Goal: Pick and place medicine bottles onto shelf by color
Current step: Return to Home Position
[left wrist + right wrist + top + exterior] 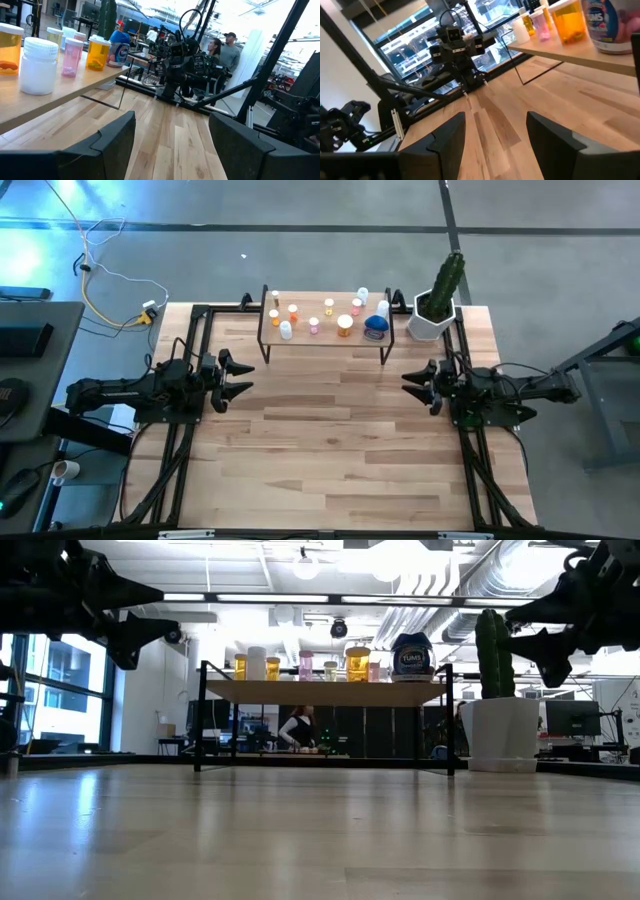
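High view: medicine bottles [345, 326] atop shelf [322, 338].

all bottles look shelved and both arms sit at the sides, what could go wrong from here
The white bottle and blue jar stand near the shelf's front edge; a bump could tip them off. The open right gripper sits close to the cactus pot; a wide swing might clip it. The open left gripper waits on the left side.
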Available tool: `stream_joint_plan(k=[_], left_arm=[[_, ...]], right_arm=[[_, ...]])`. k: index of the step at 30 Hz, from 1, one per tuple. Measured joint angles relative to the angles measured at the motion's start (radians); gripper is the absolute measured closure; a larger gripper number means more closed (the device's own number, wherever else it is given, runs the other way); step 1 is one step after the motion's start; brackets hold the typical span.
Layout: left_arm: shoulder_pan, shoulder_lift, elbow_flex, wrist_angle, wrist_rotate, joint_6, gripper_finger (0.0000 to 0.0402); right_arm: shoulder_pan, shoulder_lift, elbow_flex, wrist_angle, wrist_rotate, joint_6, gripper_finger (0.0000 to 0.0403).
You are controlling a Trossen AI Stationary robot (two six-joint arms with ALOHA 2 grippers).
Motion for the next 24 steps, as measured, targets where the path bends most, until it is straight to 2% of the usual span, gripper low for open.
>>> stream_joint_plan(k=[24], left_arm=[[0.0, 0.0, 0.0, 0.0, 0.0, 0.0, 0.0159]], right_arm=[[0.0, 0.003, 0.0, -0.004, -0.013, -0.006, 0.0201]])
